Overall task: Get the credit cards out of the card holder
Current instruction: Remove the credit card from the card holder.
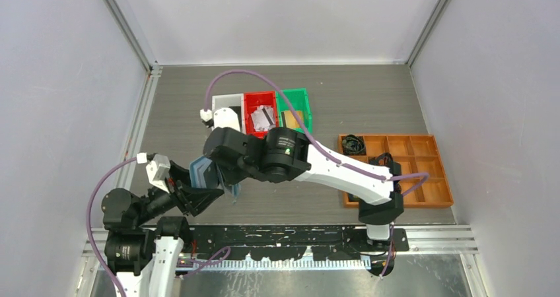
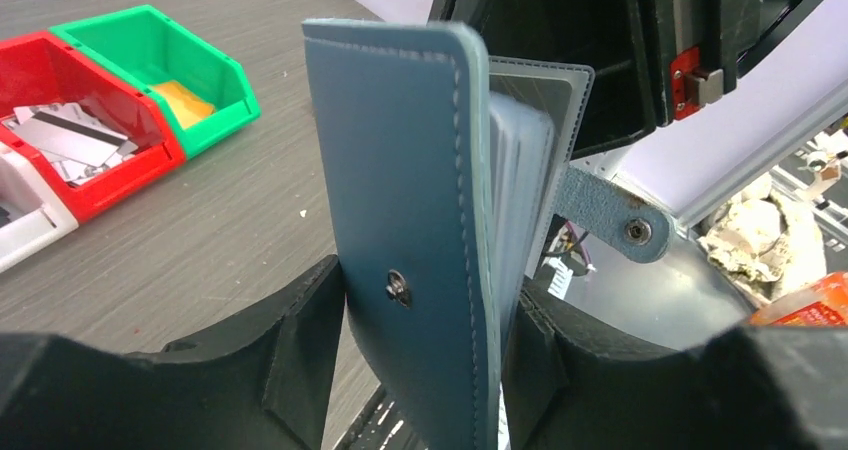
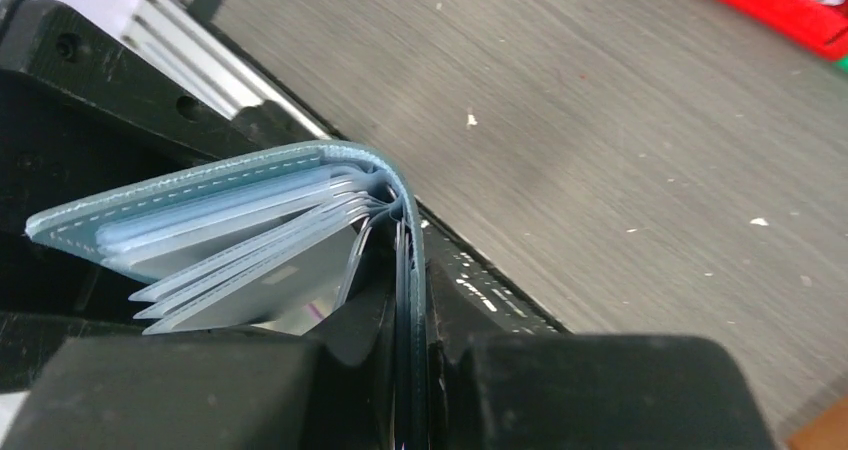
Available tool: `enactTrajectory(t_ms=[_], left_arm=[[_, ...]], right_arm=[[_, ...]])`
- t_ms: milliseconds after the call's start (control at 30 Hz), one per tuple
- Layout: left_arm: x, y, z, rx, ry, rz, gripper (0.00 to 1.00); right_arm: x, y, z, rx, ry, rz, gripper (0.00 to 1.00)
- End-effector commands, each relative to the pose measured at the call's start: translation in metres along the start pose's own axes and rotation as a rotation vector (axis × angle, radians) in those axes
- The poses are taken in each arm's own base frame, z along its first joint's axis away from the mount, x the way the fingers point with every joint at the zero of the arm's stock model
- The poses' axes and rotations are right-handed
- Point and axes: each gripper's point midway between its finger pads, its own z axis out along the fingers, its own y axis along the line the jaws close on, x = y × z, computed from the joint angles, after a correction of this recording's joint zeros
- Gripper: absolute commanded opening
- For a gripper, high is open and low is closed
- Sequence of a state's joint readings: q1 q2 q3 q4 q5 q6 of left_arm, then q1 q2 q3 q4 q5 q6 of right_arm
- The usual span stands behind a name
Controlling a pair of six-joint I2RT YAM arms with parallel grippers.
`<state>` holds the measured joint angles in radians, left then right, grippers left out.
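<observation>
The blue card holder [image 1: 201, 171] is held up off the table between both arms, fanned open. My right gripper [image 1: 224, 173] is shut on one cover flap of the card holder [image 3: 250, 210], clamped thin between its jaws [image 3: 410, 280]. My left gripper [image 2: 425, 290] is open, and the other cover of the card holder [image 2: 420, 220] stands between its wide-set fingers. The grey inside of a cover shows behind the clear sleeves, beside the snap tab [image 2: 615, 220]. A silver-grey card [image 3: 280, 290] shows in a sleeve.
Three bins stand side by side at the back: white [image 1: 226, 103], red [image 1: 249, 112] with silver cards [image 2: 75, 140], and green [image 1: 302, 105] with a gold card [image 2: 180, 100]. An orange compartment tray [image 1: 422, 178] holding coiled black cables [image 1: 353, 144] sits at the right.
</observation>
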<state>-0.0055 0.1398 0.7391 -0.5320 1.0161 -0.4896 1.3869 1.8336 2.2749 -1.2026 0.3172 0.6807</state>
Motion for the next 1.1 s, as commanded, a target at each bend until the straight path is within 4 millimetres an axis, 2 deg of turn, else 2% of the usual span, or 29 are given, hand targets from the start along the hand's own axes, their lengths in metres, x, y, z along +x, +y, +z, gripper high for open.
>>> enactTrajectory(t_ms=[0,200,267,367,433,533,567,600,633,833,1067], left_arm=[[-0.003,-0.026,-0.006,0.124,-0.016,0.167,0.55],[0.026,-0.049,-0.019,0.290,0.083,0.253,0.53],[0.028,-0.053,-0.021,0.313,0.098,0.265,0.54],[0.024,-0.039,-0.015,0.249,0.082,0.266,0.54],[0.016,-0.016,-0.008,0.128,0.034,0.273,0.54],[-0.007,0.015,-0.002,-0.049,-0.096,0.271,0.55],[-0.013,0.017,-0.002,-0.066,-0.123,0.272,0.56],[-0.017,0.019,-0.001,-0.078,-0.142,0.268,0.63],[-0.021,0.021,-0.001,-0.094,-0.157,0.260,0.65],[-0.032,0.035,-0.004,-0.185,-0.197,0.301,0.74],[-0.022,0.020,-0.001,-0.095,-0.148,0.259,0.82]], right_arm=[[-0.007,-0.055,-0.007,0.299,-0.035,-0.157,0.01],[-0.012,-0.064,-0.011,0.372,-0.066,-0.203,0.01],[-0.015,-0.068,-0.015,0.396,-0.076,-0.215,0.01],[-0.015,-0.065,-0.017,0.379,-0.079,-0.210,0.01],[-0.014,-0.058,-0.017,0.346,-0.080,-0.204,0.01],[-0.014,-0.053,-0.018,0.324,-0.089,-0.203,0.01],[-0.014,-0.052,-0.019,0.319,-0.089,-0.203,0.01],[-0.014,-0.050,-0.020,0.312,-0.089,-0.204,0.01],[-0.015,-0.047,-0.021,0.297,-0.091,-0.207,0.01],[-0.011,-0.025,-0.031,0.147,-0.091,-0.235,0.01],[-0.015,-0.004,-0.051,-0.031,-0.132,-0.255,0.01]])
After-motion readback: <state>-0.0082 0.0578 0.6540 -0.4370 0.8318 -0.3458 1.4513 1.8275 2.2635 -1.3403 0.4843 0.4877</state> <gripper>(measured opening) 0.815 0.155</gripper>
